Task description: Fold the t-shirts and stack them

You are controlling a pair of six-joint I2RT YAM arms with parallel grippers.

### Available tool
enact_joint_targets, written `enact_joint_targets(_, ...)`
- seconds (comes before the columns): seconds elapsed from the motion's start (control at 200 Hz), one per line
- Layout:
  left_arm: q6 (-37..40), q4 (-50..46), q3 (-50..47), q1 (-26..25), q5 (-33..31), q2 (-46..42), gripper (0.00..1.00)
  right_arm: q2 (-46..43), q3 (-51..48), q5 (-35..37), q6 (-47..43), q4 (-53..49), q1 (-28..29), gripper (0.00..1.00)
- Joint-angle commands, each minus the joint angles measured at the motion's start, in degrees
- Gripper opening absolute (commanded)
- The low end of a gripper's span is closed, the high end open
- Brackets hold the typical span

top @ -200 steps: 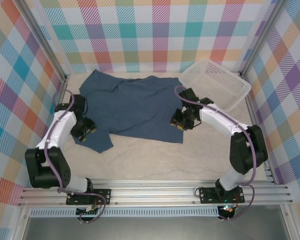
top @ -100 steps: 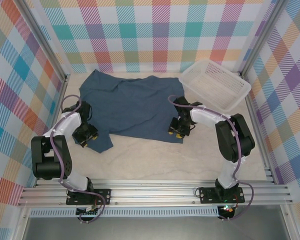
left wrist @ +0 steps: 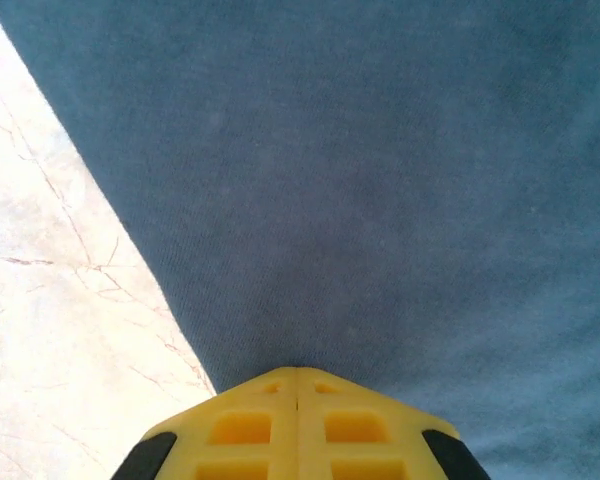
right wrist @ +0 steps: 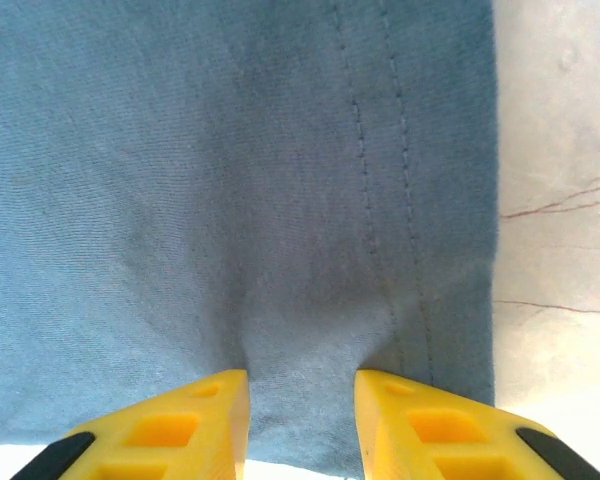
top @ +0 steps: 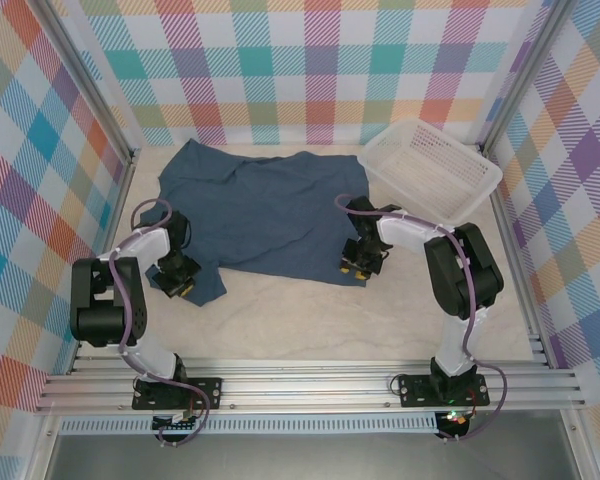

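Note:
A dark slate-blue t-shirt (top: pixel 265 215) lies spread across the back half of the table, somewhat rumpled. My left gripper (top: pixel 183 285) rests on its near left corner. In the left wrist view the yellow fingertips (left wrist: pixel 297 372) meet with no gap, pinched on the t-shirt (left wrist: pixel 380 180) just inside its edge. My right gripper (top: pixel 355 270) sits at the near right corner by the hem. There its jaws (right wrist: pixel 300 385) stand apart, pressed down on the t-shirt (right wrist: pixel 230 180), with a pucker of fabric between them.
A white mesh basket (top: pixel 430 165) stands at the back right, close behind the right arm. Bare beige tabletop (top: pixel 310 320) runs between the shirt's near edge and the arm bases. Plaid walls close in the sides and the back.
My left gripper has slid down onto the shirt's near left corner and closed on it. The right gripper settled lower on the hem corner, jaws hardly changed.

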Motion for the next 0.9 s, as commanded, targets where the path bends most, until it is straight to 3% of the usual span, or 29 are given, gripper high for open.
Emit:
enact_joint_targets(0.0,-0.48,-2.37,0.46,-0.58,-2.66,-3.96,0.00,1.65,0.34,1.92,-1.08,-1.10,0.07,0.33)
enact_joint_targets(0.085,0.09,-1.75,0.89,-1.62,-1.55,-6.61,0.00,0.89,0.05,1.70,-1.54,-0.73,0.07,0.33)
enact_joint_targets(0.175,1.94,3.48,0.99,-4.36,2.53,-7.66,0.22,-0.11,-0.51,1.41,-1.96,-0.08,0.07,0.34)
enact_joint_targets(0.26,4.02,6.05,2.02,-7.43,3.18,-5.54,0.36,-0.69,-0.65,1.12,-2.32,-0.10,0.07,0.35)
enact_joint_targets(0.48,6.59,6.81,2.79,-9.10,0.59,4.20,0.42,-1.78,-0.65,0.81,-2.39,-0.72,0.00,0.36)
enact_joint_targets(0.56,7.48,9.38,2.48,-9.29,1.00,5.80,0.37,-2.08,-0.65,0.91,-2.32,-0.86,0.02,0.36)
enact_joint_targets(0.695,8.53,8.15,4.18,-9.95,-1.08,6.61,0.00,-2.54,-1.07,1.26,-2.24,-0.90,-0.09,0.36)
enact_joint_targets(0.895,5.52,-4.35,6.67,-10.97,-9.92,-6.04,0.00,-3.57,-1.40,1.71,-2.59,-1.21,-0.85,0.36)
